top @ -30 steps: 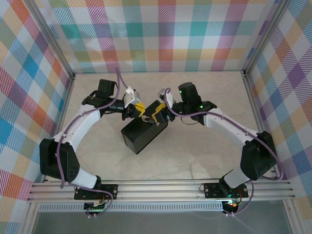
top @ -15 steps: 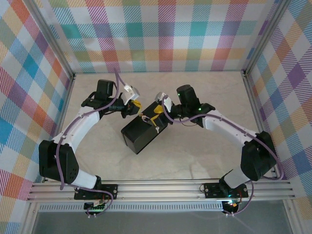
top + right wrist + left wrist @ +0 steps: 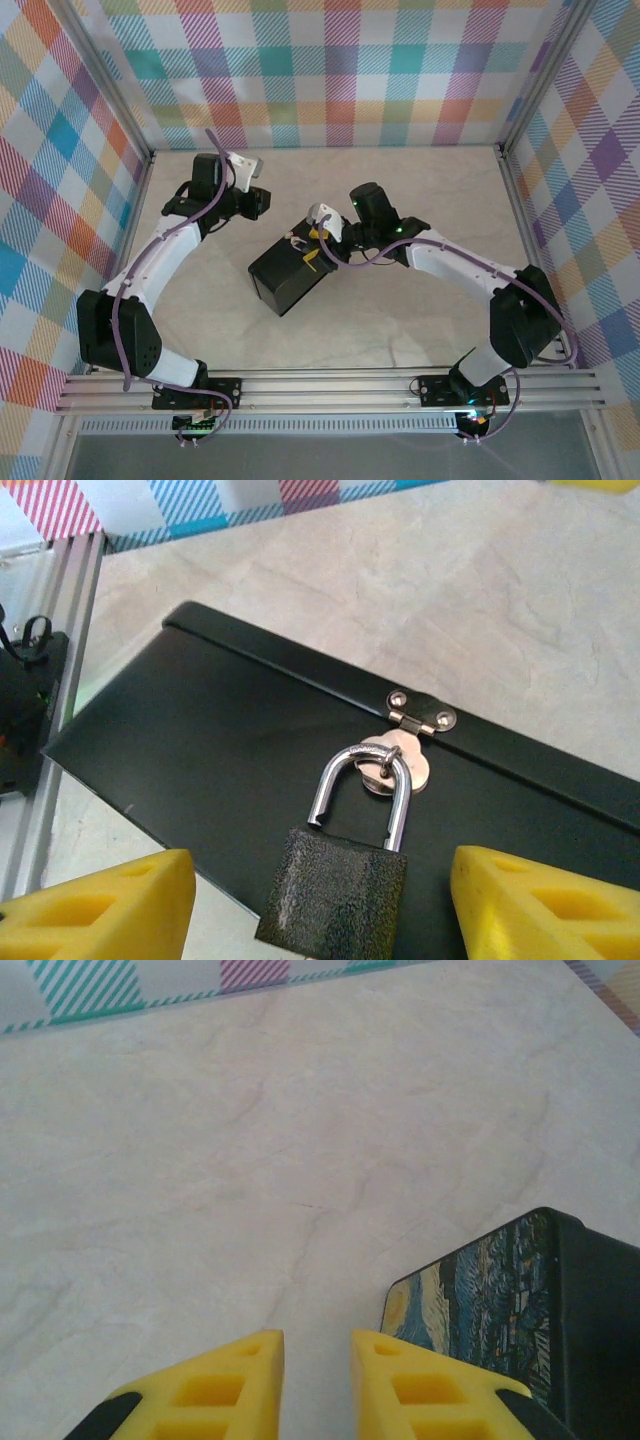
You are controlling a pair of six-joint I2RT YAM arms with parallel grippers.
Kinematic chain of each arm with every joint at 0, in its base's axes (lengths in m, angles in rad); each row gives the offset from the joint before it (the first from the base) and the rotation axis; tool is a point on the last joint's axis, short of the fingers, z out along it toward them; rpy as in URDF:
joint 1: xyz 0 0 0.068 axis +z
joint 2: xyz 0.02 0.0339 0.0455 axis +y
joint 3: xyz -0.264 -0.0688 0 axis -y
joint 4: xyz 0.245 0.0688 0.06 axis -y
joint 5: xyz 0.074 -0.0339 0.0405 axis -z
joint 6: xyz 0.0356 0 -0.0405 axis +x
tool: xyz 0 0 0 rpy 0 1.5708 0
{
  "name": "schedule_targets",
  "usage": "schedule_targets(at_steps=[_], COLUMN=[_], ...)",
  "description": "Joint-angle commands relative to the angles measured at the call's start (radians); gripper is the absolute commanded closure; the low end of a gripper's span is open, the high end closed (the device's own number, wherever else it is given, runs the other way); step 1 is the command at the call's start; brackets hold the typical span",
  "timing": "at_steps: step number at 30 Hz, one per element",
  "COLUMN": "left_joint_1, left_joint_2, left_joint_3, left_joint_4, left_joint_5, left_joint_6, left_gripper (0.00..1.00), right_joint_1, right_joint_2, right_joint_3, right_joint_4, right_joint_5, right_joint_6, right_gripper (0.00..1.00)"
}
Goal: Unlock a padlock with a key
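A pale marbled table point(image 3: 400, 320) is enclosed by plaid walls point(image 3: 340, 70). The right gripper point(image 3: 320, 895) is spread wide, empty, with the padlock point(image 3: 335, 880) between its fingers. The left gripper point(image 3: 317, 1350) is barely parted, empty.

The left arm point(image 3: 165, 245) and the right arm point(image 3: 455, 262) are built of smooth white shells joined by bulky black joint housings, and a purple cable point(image 3: 122, 310) is looped along the outside of each from base to wrist. Small green lights point(image 3: 358, 205) are seen on the black housings of the right arm. The left gripper point(image 3: 316, 1360) and the right gripper point(image 3: 322, 875) are fitted with blocky bright yellow fingers point(image 3: 225, 1395), moulded with rectangular pockets and seated on black mounts.
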Motion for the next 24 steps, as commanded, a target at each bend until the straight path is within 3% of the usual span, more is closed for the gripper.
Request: schedule_targets(at_steps=[1,8,15,24], left_joint_1=[0.012,0.012,-0.022,-0.085], left_joint_2=[-0.069,-0.136,-0.156,-0.177], left_joint_3=[-0.027,-0.109,-0.101,-0.122], left_joint_4=[-0.022,-0.014,-0.081,-0.155], left_joint_5=[-0.043,-0.172,-0.189,-0.143], left_joint_6=[-0.089,-0.132,-0.139,-0.133], left_gripper=[0.77,0.78,0.79,0.8], right_joint_1=[0.011,0.013,0.009,-0.025], right_joint_2=[0.018,0.053,0.086,0.108], right_joint_3=[0.031,0.046,0.108,0.151], right_joint_4=[-0.012,-0.011,-0.056,-0.034], right_joint_5=[0.011,0.044,0.066,-0.02], right_joint_6=[-0.046,-0.017,0.078,0.257], right_gripper=[0.32,0.43,0.56,0.61])
